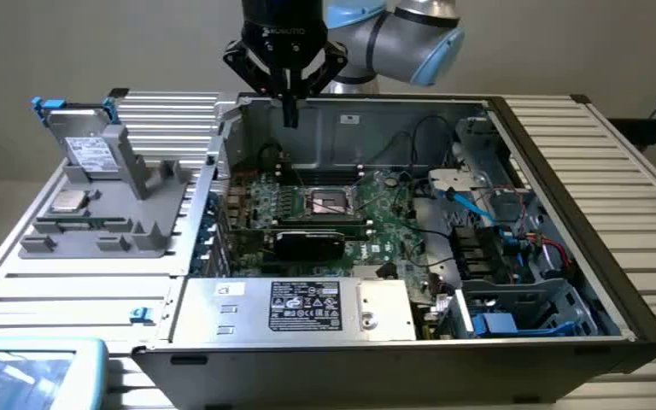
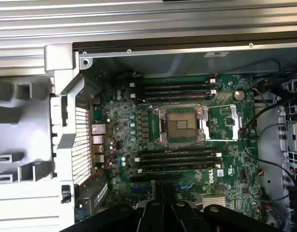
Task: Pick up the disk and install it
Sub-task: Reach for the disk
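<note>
The disk [image 1: 91, 152] stands tilted upright in a grey fixture [image 1: 112, 224] at the exterior view's left, outside the open computer case [image 1: 556, 205]. It is grey metal with a white label, and its blue carrier frame [image 1: 43, 107] shows at the top corner. My gripper [image 1: 290, 115] hangs over the case's back wall, well to the right of the disk and above it. Its black fingers are shut together with nothing between them. In the wrist view the shut gripper [image 2: 163, 212] points down over the motherboard [image 2: 187, 125].
A small silver chip [image 1: 68, 202] lies on the fixture below the disk. Inside the case are an open CPU socket [image 1: 333, 202], a silver box with a black label [image 1: 305, 307], cables [image 1: 477, 205] and a drive cage with blue parts [image 1: 522, 312] at the front right.
</note>
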You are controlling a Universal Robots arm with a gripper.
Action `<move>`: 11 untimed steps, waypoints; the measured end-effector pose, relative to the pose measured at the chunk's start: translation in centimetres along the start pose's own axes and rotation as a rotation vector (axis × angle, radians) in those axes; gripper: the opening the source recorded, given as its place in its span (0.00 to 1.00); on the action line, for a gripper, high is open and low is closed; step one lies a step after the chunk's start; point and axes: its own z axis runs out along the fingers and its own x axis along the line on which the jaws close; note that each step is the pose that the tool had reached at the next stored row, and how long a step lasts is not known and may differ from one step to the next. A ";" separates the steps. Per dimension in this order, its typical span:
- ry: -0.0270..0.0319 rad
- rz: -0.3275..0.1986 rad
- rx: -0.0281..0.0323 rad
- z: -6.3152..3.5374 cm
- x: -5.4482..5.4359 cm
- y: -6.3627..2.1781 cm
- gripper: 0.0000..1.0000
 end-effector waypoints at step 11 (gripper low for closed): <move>0.0000 0.000 0.0000 0.00 0.0 0.00 0.11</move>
